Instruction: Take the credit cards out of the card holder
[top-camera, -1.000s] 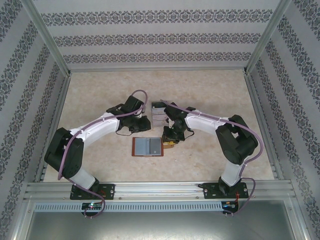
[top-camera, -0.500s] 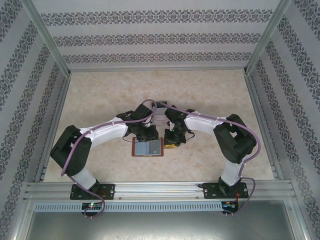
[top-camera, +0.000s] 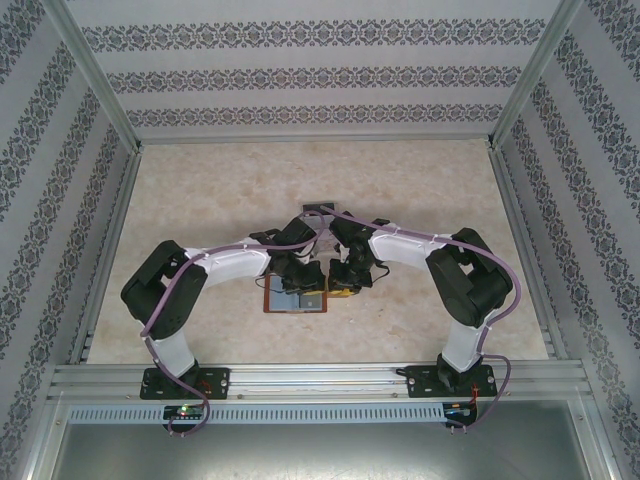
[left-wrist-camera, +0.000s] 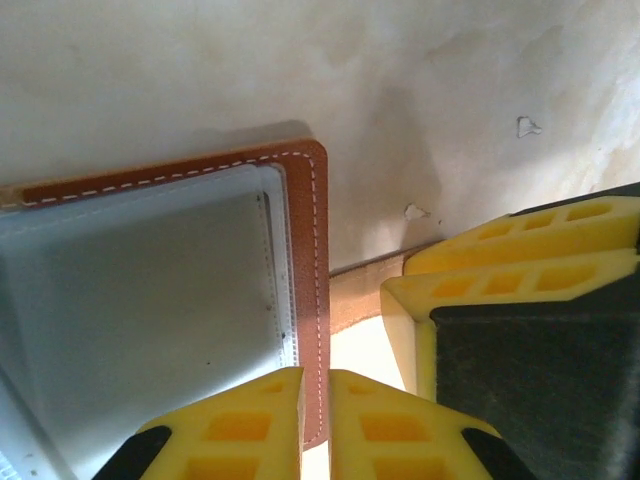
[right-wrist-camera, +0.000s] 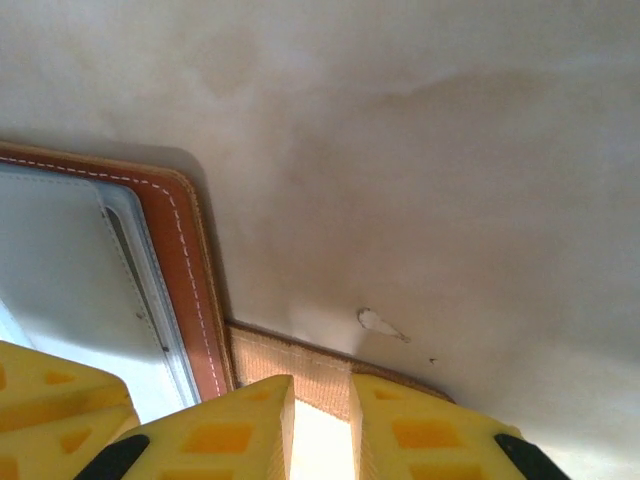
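Card holder (top-camera: 296, 296) lies open, flat on the surface (top-camera: 200, 190). Left fingers (left-wrist-camera: 250, 430), nearly closed, sit over its right leather edge; right fingers (right-wrist-camera: 230, 430), slightly wider open, bear on the strap tab (right-wrist-camera: 290, 365). Drawing cards from the pockets looks yet to come

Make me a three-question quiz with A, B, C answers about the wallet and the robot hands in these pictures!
1. Where is the wallet? A in a drawer B flat on the table C on a shelf
2. What colour are the gripper fingers? A yellow B green C red
3. How is the wallet? A folded shut B lying open C rolled up
Answers: B, it rests on the table; A, both wrist views show yellow fingers; B, its grey-blue pockets face up.
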